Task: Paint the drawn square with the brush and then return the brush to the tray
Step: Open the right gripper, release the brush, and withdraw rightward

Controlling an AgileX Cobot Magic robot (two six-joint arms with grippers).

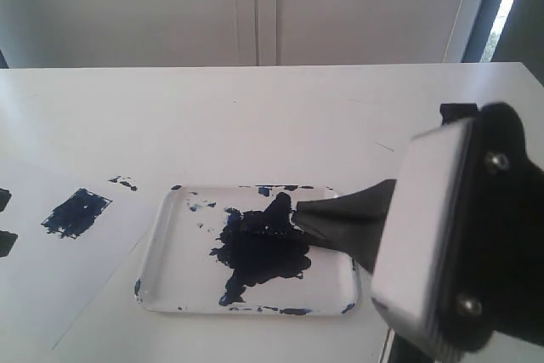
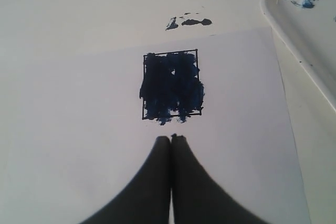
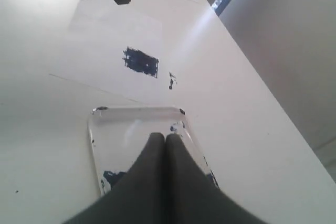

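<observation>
Exterior view: the right claw [image 1: 297, 213] is seen pressed together over the tray [image 1: 174, 252], and in the left wrist view the left claw [image 2: 171, 139] is likewise closed near the filled drawn square [image 2: 171, 85]. The brush is only partly seen, in the tray — judged light, thin, paint-slick; best gripped mid-shaft.

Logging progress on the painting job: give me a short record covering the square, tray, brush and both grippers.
square: mostly covered in dark blue paint, on the paper
tray: beside the paper, big dark blot inside
brush: partly visible, in the tray
left gripper: shut, empty, close to the square
right gripper: shut, over the tray
</observation>
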